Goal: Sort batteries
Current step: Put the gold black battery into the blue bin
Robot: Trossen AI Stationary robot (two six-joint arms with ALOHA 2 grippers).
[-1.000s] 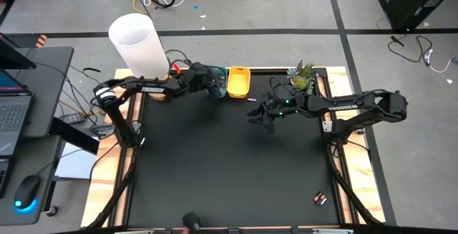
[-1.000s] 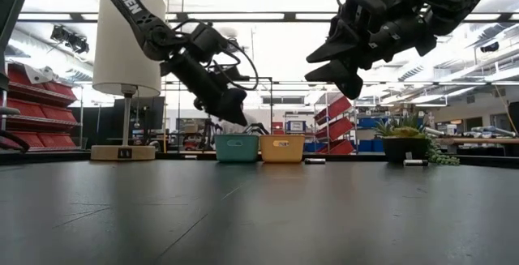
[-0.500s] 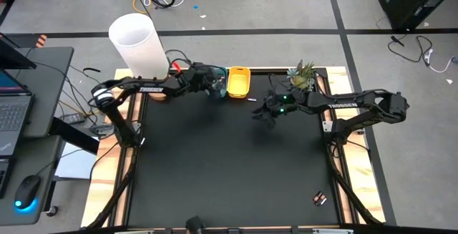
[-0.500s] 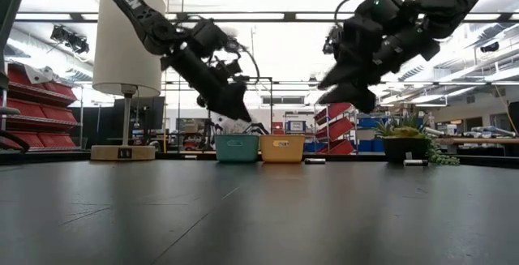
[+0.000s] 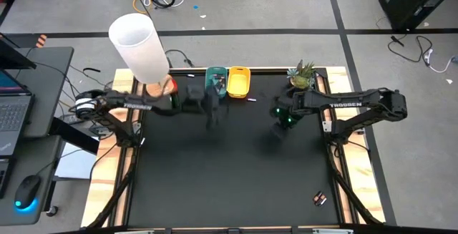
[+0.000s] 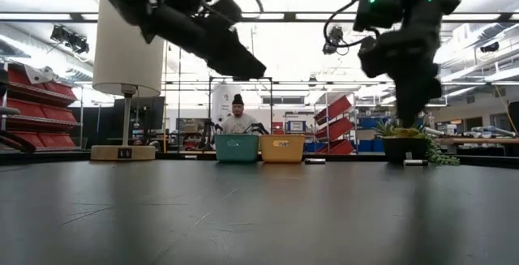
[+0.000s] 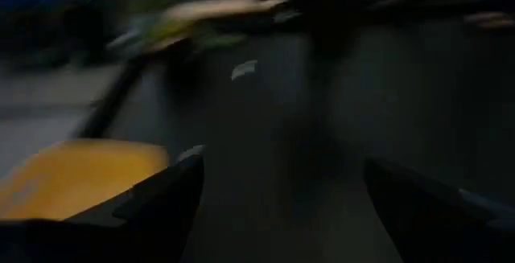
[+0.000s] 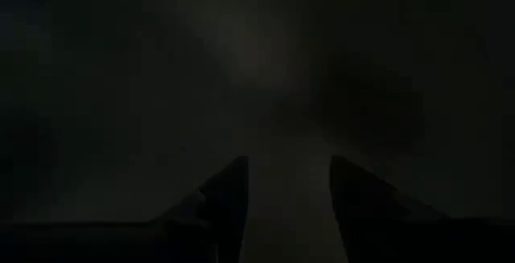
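Two things changed in the last second, and you'll want both in mind. The left pincer (image 5: 211, 112) was parked over the teal bin (image 5: 215, 81) at the 12 o'clock edge of the bench (image 5: 215, 184), and now it's pulled back toward the middle with its fingers (image 7: 165, 191) spread wide and nothing between them. My guess is it just made a drop and is heading off for the next one. I can't actually see into the bin, so don't count that cell as sorted yet. The right pincer (image 5: 279, 127) has swung from near the yellow bin (image 5: 239, 81) over toward 2 o'clock and now points down at the bench, close to the plant (image 5: 302, 76). The wrist view is too dark for me to tell whether it's clenched, released or carrying something, so treat that as unknown. As for the batteries, one small cell (image 5: 252, 99) lies on the bench just beside the yellow bin, at about 12 to 1 o'clock. A little pair (image 5: 319, 199) sits way out in the 5 o'clock corner, well apart from both arms. So there's clearly sorting left to do. I'd say the loose cell by the bins is the easy next grab, while the corner pair is more of a reach for the right arm.
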